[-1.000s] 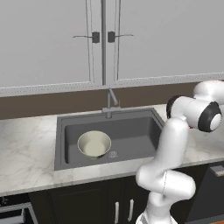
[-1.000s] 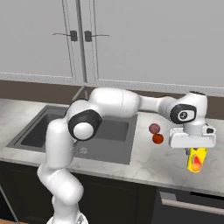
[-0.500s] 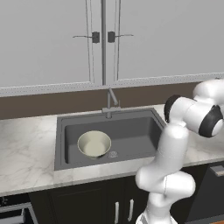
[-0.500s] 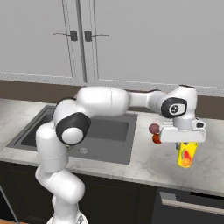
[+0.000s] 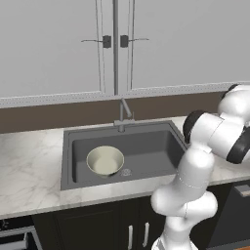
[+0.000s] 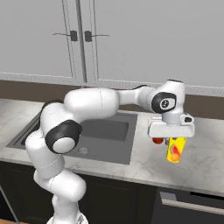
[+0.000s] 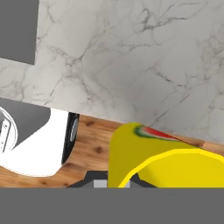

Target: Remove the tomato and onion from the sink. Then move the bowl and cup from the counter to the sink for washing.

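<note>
The left base view had the bowl [image 5: 105, 160] sitting inside the sink [image 5: 146, 146], cream inside, greenish-grey outside, just beside the round drain and below the faucet [image 5: 123, 116]. The right base view gave what that one couldn't: the gripper [image 6: 173, 141] out over the counter [image 6: 199, 157], to the right of the basin, clamped tight on the cup [image 6: 175, 149]. The cup hung straight down from the jaws, lifted clear of the marble, bright yellow with a red-orange mark on its side. Right behind the hand there was a small red ball [image 6: 158, 140] peeking out on the counter, but honestly couldn't tell if it was the tomato or the onion, since the hand hid most of it. The hand view was mostly counter, with the cup up close at lower right: yellow wall and rim at the bottom, a bit of that red mark, with veined marble above it and a corner of the dark sink at top left.
</note>
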You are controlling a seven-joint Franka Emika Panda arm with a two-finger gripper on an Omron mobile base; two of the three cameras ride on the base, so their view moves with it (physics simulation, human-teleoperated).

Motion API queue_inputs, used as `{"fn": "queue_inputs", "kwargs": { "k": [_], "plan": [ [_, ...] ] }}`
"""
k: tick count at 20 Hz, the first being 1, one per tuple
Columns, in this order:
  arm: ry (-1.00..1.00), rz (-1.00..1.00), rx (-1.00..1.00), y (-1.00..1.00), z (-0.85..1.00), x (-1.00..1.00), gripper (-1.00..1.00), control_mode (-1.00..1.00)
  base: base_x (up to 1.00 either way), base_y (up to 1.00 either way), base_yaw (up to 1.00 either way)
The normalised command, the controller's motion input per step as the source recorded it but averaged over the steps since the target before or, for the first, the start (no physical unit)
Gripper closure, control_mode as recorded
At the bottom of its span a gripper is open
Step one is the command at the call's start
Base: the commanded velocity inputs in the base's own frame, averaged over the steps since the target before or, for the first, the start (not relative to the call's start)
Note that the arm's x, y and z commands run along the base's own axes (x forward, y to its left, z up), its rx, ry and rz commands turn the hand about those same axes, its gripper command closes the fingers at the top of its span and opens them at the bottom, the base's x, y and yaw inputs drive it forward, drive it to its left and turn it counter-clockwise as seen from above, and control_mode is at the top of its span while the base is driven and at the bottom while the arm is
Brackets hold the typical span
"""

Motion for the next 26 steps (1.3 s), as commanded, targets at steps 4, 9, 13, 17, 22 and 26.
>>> {"fn": "queue_inputs", "kwargs": {
  "k": [4, 9, 13, 17, 22, 26],
  "plan": [
    [0.00, 0.00, 0.00, 0.40, 0.07, 0.00, 1.00, -1.00, 0.00, 0.00, 0.00],
    [-0.03, 0.00, 0.00, 0.41, 0.10, 0.00, 1.00, -1.00, 0.00, 0.00, 0.00],
    [-0.07, 0.00, 0.00, 0.42, 0.13, 0.00, 1.00, -1.00, 0.00, 0.00, 0.00],
    [-0.07, 0.00, 0.00, 0.44, 0.10, 0.00, 1.00, -1.00, 0.00, 0.00, 0.00],
    [-0.04, 0.00, 0.00, 0.44, 0.06, 0.04, 1.00, -1.00, 0.00, 0.00, 0.00],
    [-0.03, 0.02, 0.00, 0.40, 0.03, 0.12, 1.00, -1.00, 0.00, 0.00, 0.00]
  ]
}}
